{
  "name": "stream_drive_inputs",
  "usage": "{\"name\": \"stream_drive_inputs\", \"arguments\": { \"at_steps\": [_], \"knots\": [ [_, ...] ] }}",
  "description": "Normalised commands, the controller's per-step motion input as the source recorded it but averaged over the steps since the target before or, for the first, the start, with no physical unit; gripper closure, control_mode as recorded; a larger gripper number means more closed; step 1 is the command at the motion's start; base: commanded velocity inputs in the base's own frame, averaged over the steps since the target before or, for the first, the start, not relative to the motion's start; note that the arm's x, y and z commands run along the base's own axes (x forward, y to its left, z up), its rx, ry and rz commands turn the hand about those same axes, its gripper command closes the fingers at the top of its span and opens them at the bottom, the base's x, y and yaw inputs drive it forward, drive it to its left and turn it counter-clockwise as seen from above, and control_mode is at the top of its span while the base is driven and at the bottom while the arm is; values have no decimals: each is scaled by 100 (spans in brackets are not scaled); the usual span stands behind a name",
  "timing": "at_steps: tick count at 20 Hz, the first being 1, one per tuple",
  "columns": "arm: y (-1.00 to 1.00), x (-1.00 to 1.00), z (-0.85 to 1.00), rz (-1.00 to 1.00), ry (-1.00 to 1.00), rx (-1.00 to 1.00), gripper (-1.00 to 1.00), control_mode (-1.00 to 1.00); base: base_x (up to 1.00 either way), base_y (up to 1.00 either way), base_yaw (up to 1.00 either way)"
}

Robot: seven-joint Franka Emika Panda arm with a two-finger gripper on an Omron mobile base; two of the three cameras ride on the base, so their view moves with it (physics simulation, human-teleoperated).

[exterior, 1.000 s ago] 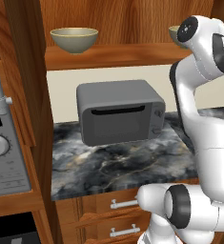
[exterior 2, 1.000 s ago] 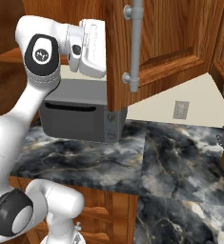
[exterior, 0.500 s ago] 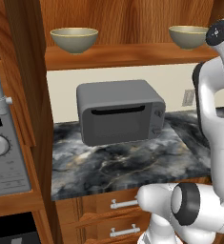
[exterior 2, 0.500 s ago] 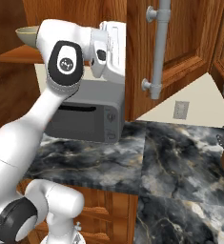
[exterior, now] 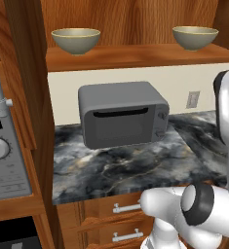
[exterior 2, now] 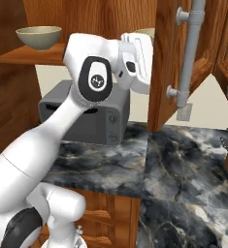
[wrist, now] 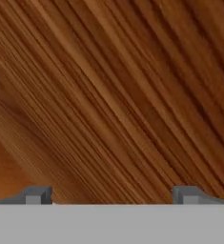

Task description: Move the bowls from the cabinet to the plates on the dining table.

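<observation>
Apparently no legible writing – claw [wrist: 111, 194] wide open, empty, facing cabinet [wrist: 111, 95] wood; bowls [exterior: 76, 40] on shelf

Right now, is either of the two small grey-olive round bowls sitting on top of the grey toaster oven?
No, both grey-olive bowls stand on the wooden cabinet shelf above the grey toaster oven, whose top is bare.

White arm raised and bent high, tool [wrist: 111, 195] wide open, its 2 fingertips apart, nothing between
</observation>
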Motion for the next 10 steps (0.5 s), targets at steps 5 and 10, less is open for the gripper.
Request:
{"name": "stream_drive_inputs", "arguments": {
  "at_steps": [5, 10],
  "knots": [
    [-47, 15, -14, 6, 3, -4, -100, -100, 0, 0, 0],
    [-50, 9, 7, 3, -2, -6, -100, -100, 0, 0, 0]
  ]
}}
